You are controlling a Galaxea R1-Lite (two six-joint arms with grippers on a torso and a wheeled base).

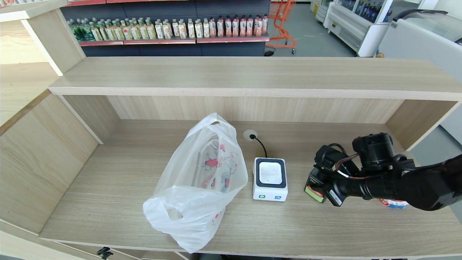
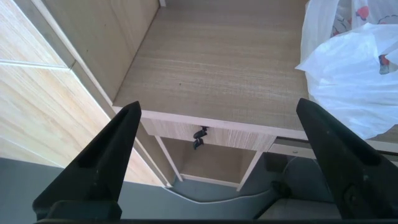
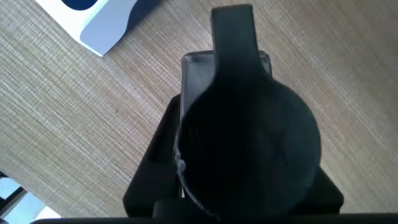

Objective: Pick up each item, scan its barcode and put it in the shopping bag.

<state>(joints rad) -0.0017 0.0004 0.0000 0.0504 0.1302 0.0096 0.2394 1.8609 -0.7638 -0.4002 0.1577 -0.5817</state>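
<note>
Dark red-and-green-labelled packet at the right hand's tip, white square scanner just beside, presumably for scanning; grip untellable. Left hand wide.

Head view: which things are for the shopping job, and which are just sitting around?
For the job:
shopping bag
scanner
red-and-white packet

Just around:
bottles on the shop shelf
orange rack
freezer

A dark item looms over the counter beside the scanner
</note>
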